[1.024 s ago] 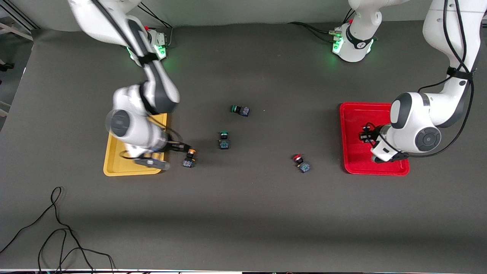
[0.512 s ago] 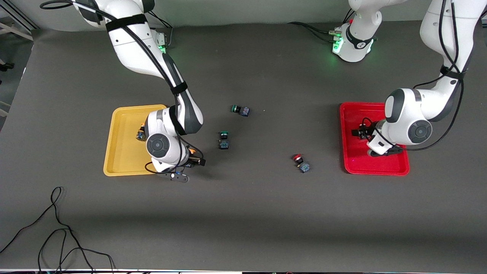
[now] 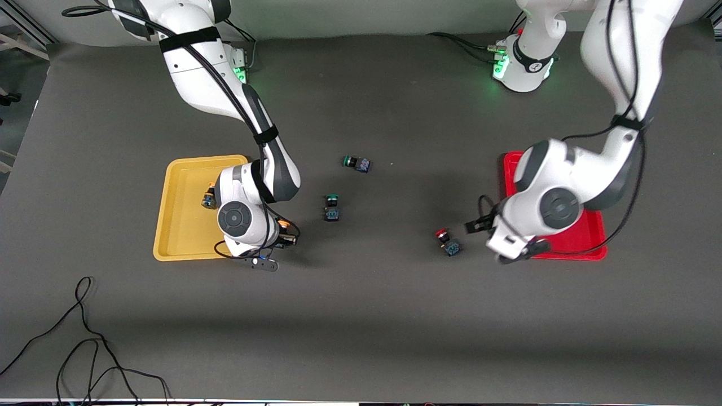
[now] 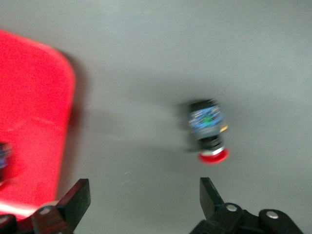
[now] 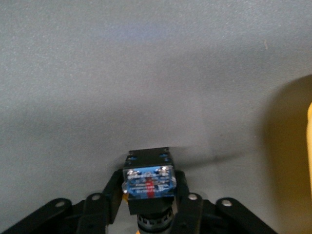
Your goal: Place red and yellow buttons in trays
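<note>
A yellow-capped button (image 3: 284, 230) is sitting on the table just off the yellow tray (image 3: 179, 237), at about 3 o'clock from its corner nearest the front camera. The right gripper (image 3: 285, 237) is clamping this button's dark block body between its fingers (image 5: 111, 191), which the right wrist view shows pressing on both sides; whether the button is resting on the mat or lifted slightly is hard to tell. A second yellow-capped button (image 3: 209, 197) is lying inside the yellow tray, beside the right arm's wrist.

A red-capped button (image 3: 447, 241) is lying on its side on the table, at about 9 o'clock from the red tray (image 3: 589, 239), near it but apart. The left gripper (image 3: 476, 225) is hanging over the table between this button and the red tray, jaws standing wide with nothing between them; the left wrist view shows the button (image 4: 207, 129) ahead of the fingertips (image 4: 207, 187). At that view's edge, a dark blurred object, possibly another button, is showing in the red tray (image 4: 34, 122).

Two green-capped buttons (image 3: 331, 207) (image 3: 356, 163) are lying mid-table, apart from both trays.
</note>
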Robot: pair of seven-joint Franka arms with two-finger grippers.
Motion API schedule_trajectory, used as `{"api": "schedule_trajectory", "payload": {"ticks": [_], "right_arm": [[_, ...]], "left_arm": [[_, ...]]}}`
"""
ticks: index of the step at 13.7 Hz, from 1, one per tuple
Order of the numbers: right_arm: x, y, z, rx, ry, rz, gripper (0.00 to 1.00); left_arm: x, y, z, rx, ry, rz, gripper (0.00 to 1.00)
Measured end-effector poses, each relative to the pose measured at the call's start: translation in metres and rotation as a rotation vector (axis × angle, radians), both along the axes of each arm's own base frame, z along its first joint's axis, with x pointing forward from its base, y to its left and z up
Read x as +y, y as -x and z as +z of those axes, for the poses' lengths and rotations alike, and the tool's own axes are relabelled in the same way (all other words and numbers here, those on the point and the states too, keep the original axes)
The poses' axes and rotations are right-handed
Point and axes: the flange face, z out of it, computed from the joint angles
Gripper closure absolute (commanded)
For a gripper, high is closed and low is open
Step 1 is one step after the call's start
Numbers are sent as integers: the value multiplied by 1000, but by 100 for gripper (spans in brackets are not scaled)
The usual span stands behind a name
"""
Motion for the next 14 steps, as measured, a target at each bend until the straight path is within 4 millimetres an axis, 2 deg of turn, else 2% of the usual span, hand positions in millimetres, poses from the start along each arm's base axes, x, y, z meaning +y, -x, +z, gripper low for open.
{"api": "schedule_trajectory", "payload": {"ticks": [2,3,5,6,7,8,9,10,11,12,14], "right_arm": [[-11,-6,9,-6,5,0,93],[-22,-12,21,-4,7,-2,93],[-59,-24,61,5,4,12,93],[-88,-28,79,9,3,28,93],[-123,-27,88,16,5,40,93],[-155,-21,85,33,7,47,93],[-180,-11,74,51,6,44,92],[-194,0,59,60,5,36,82],[-198,8,48,63,4,28,22],[-197,14,41,65,2,22,0],[-191,16,39,63,-3,24,0]], "left_arm": [[-9,-22,-35,-42,47,34,0],[-9,-28,-53,-57,64,46,0],[-20,-30,-82,-79,89,67,2],[-31,-25,-93,-78,90,74,12],[-41,-20,-101,-69,86,70,42],[-47,-16,-106,-62,80,65,90],[-49,-13,-109,-57,75,62,100],[-48,-13,-109,-53,69,61,100],[-47,-14,-107,-55,68,64,100],[-46,-14,-103,-50,63,66,100],[-38,-14,-91,-14,37,63,100]]}}
